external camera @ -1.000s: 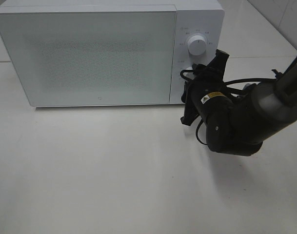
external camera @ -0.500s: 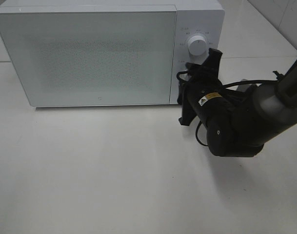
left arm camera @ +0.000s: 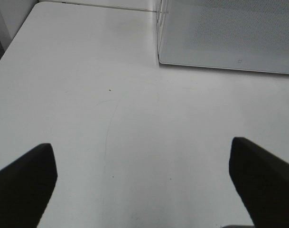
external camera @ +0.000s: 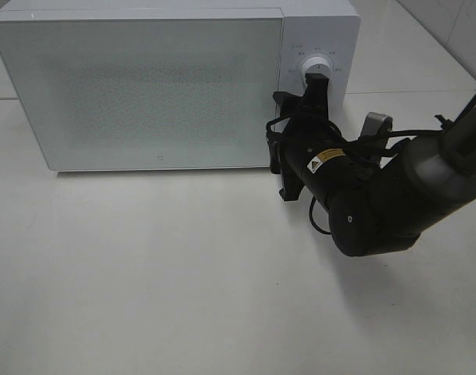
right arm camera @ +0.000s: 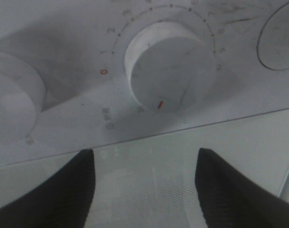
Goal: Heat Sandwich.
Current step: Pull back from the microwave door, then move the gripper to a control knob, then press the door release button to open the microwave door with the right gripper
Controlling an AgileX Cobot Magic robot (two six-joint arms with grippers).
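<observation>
Sandwich not in view; microwave (external camera: 144,86) shut. Right gripper (right arm camera: 145,164) at its 3 o'clock panel, jaws apart, empty. Dial (right arm camera: 170,66) likely rigid and smooth: pinch the rim. Left gripper (left arm camera: 140,147) spread wide, empty.

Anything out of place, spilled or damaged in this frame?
Nothing stands out. The microwave sits square with its door shut, the table shows no spill, only a faint hairline mark, and the right end effector is open, facing the timer knob.

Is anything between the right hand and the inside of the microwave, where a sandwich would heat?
Yes: the microwave door is shut across the cavity. The right hand is open at the control panel beside the door, holding nothing. No sandwich shows in any view.
</observation>
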